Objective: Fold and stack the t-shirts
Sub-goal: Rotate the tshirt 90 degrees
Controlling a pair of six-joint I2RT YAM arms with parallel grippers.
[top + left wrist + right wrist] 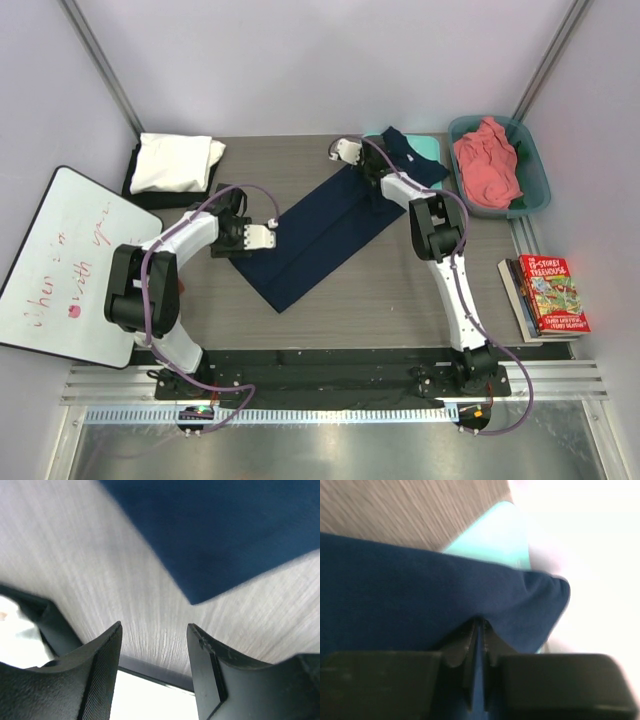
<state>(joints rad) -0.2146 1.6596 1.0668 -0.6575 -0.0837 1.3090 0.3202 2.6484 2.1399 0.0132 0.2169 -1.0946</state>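
Navy t-shirt lies on the table folded into 1 long strip, running diagonally from near-left to far-right. Its far end lies over the mint-green board.

Right gripper: fingers nearly together, just over the navy fabric at the shirt's far end. In the right wrist view the cloth is under and ahead of the fingertips, with the board's corner just behind it.

Left gripper: fingers spread, nothing between them, only bare table below. It sits at the left edge of the navy strip near its near end. In the left wrist view a shirt corner lies just ahead of the fingertips, not touching them.

White t-shirt is folded on top of a black t-shirt at the far-left corner of the table, 2 in that stack. Salmon pink t-shirt is crumpled inside the teal tub at far right.

Whiteboard with faint writing leans at the left. Books are stacked on the right, beside the right arm.
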